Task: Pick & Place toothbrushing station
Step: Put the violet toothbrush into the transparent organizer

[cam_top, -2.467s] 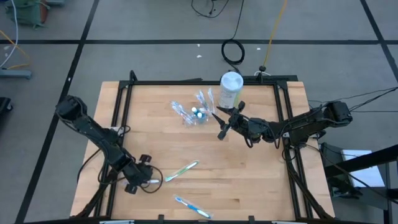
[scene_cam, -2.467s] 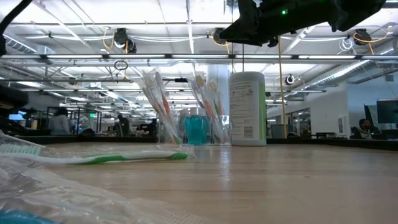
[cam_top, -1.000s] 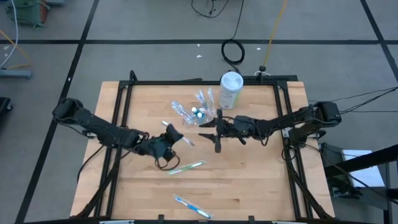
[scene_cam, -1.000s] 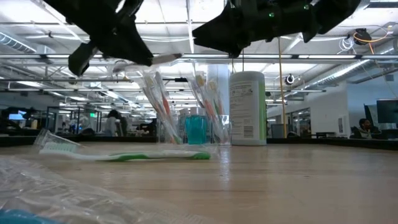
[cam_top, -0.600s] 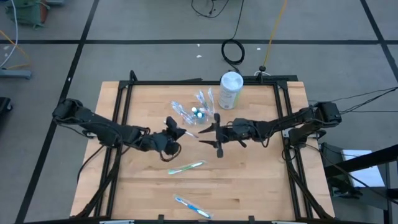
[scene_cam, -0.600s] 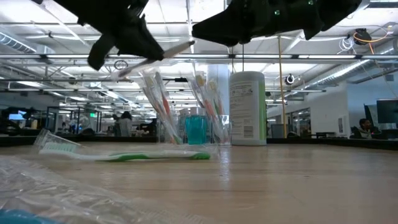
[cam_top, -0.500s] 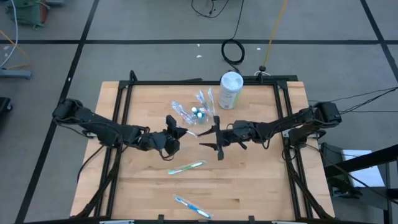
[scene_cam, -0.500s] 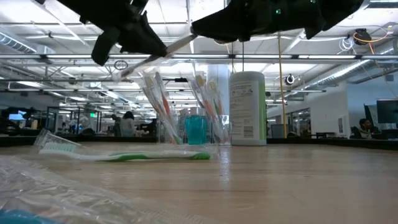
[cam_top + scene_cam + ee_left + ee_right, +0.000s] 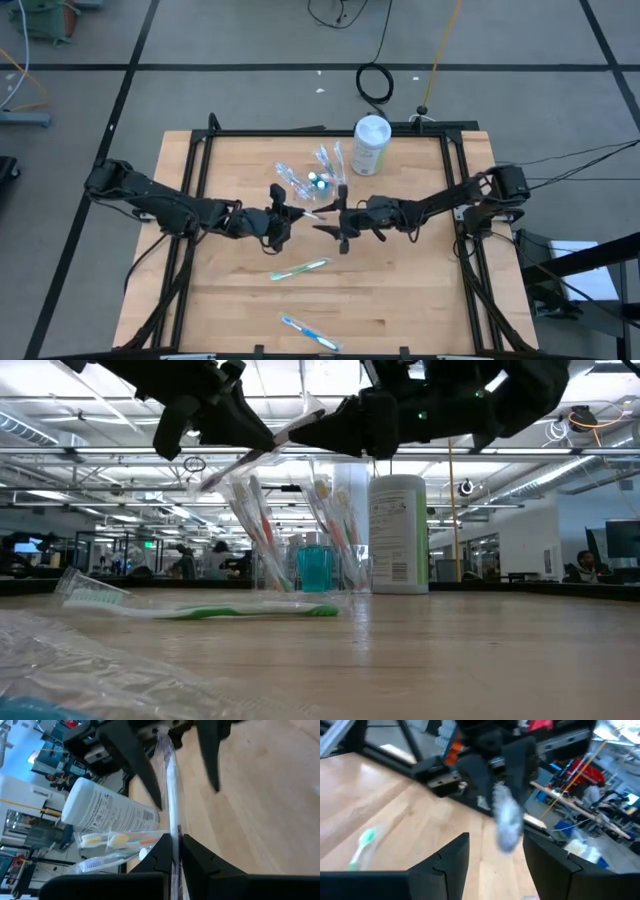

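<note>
High view: the left gripper and the right gripper met near the centre of the frame, above the table. A wrapped toothbrush spanned the gap between them. The clear cup with bagged brushes stood just above centre, beside the white canister. A green toothbrush lay below centre; a blue toothbrush lay near the bottom edge.

Low view: both grippers hung across the top of the frame. The wrapped toothbrush slanted between them, upper centre-left. The cup stood at mid-frame with the canister to its right. The green toothbrush lay flat at lower left.

Left wrist view: the left fingers were closed tight on the wrapped toothbrush, which ran up the centre to the right gripper at the top of the frame.

Right wrist view: the right fingers stood apart, the wrapped brush end between them at centre, not clamped. The left gripper was at upper centre.
</note>
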{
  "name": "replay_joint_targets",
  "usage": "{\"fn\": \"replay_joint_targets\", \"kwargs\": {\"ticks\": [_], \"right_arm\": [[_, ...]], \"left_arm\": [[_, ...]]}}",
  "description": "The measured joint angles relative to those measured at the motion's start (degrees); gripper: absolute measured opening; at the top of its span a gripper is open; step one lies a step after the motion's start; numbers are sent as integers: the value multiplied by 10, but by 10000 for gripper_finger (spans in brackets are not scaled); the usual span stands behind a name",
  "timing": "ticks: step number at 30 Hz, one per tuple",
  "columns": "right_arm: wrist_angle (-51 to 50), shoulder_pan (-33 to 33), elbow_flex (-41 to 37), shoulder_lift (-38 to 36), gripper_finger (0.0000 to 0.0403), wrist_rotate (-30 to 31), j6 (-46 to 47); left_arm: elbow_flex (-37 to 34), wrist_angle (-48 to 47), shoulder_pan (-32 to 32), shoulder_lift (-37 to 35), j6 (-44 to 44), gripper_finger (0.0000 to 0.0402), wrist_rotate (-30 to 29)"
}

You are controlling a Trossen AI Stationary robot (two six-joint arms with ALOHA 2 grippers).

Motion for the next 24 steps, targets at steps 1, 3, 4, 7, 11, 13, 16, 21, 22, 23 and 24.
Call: {"fn": "replay_joint_targets", "kwargs": {"ticks": [1,3,4,7,11,13,16,21,22,23,24], "right_arm": [[9,-2,0,2,181,0,1],[25,-4,0,1,177,1,11],[32,-4,0,1,172,2,19],[42,-3,0,1,153,0,34],[34,-3,0,1,117,0,31],[32,-4,0,1,98,0,30],[36,-4,0,1,67,0,24],[43,-3,0,1,22,1,3],[42,-3,0,1,17,2,3],[42,-3,0,1,17,2,3],[42,-3,0,1,16,2,3]], "left_arm": [[0,1,0,0,-2,23,0],[0,0,0,0,-7,24,0],[0,0,0,0,-7,24,0],[0,0,0,0,-7,25,-2],[0,3,0,0,-9,25,-2],[0,14,0,0,-12,25,-2],[0,29,0,0,-30,26,-2],[0,31,0,0,-76,26,-2],[0,30,0,0,-76,26,-2],[0,30,-1,0,-76,26,-1],[0,30,-1,0,-76,26,-2]]}}
